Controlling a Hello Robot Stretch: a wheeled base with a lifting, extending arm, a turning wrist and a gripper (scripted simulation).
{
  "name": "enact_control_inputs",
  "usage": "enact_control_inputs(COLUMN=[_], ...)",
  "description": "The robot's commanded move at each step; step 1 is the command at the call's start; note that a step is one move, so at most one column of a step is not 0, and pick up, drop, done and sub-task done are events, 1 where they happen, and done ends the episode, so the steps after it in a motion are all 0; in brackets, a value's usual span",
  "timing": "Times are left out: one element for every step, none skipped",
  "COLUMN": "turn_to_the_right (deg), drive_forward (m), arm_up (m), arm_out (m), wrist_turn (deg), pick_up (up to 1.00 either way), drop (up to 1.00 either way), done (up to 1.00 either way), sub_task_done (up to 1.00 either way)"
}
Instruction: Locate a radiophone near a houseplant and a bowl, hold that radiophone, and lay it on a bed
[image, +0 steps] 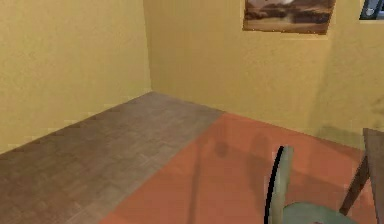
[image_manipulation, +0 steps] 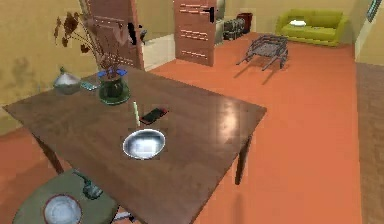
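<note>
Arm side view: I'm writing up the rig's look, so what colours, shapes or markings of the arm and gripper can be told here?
None can be told from this moment. That side holds a dark brown wooden table with a round silver metal bowl, a flat black phone and a brown-leaved houseplant in a green vase.

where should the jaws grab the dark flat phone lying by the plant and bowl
Probably across its two long edges, coming down from above: the phone lies flat on the table, too thin to take from the side. The bowl and houseplant crowd it, so descend straight.
</note>
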Motion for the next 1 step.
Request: enact_control_inputs(turn_to_the_right=[-45.0], drive_forward=[0.00], arm_up=[0.00], arm_out=[0.00], wrist_turn=[0.0], pick_up=[0.00], drop=[0.00], done=[0.00], sub_task_done=[0.00])
